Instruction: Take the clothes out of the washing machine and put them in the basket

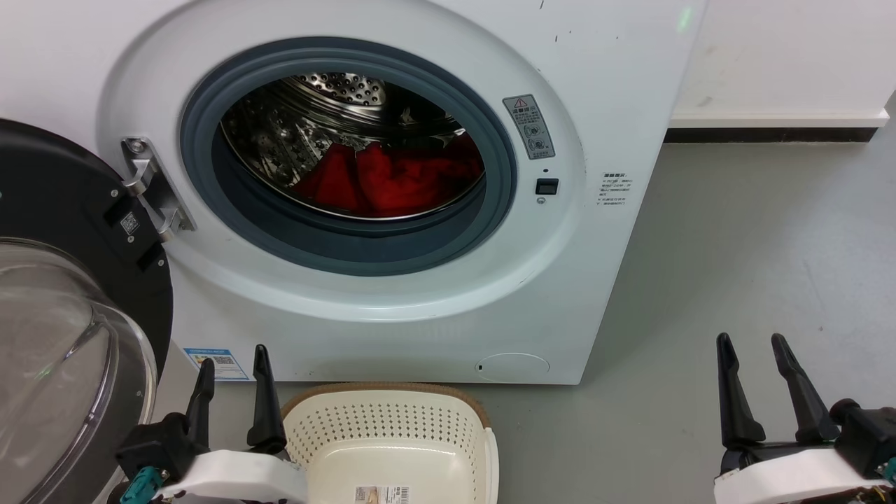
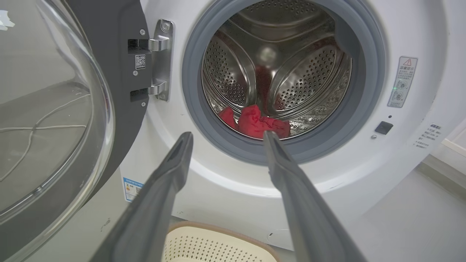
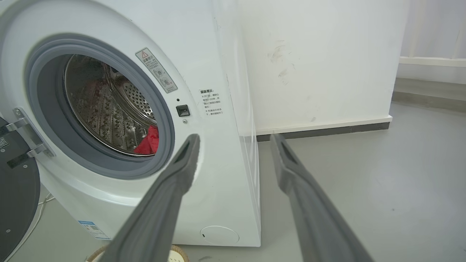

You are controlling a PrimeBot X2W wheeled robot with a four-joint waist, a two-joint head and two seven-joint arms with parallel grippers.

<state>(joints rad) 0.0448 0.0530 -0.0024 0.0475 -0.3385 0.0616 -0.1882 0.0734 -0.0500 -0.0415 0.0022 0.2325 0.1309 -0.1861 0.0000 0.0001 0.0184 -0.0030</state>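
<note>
The white washing machine [image 1: 392, 308] stands straight ahead with its door [image 1: 63, 336] swung open to the left. Red clothes [image 1: 392, 178] lie at the bottom of the steel drum, also seen as clothes [image 2: 256, 122] and clothes [image 3: 148, 142] from the wrists. The cream basket [image 1: 392, 434] sits empty on the floor in front of the machine. My left gripper [image 1: 231, 364] is open beside the basket's left side, below the porthole. My right gripper [image 1: 756, 350] is open over bare floor to the right of the machine. Both hold nothing.
The open glass door [image 2: 47, 120] bulges close to my left arm. Grey floor [image 1: 735, 280] spreads to the right of the machine up to a white wall with a dark baseboard [image 1: 770, 133]. A cable lies on the floor behind the door.
</note>
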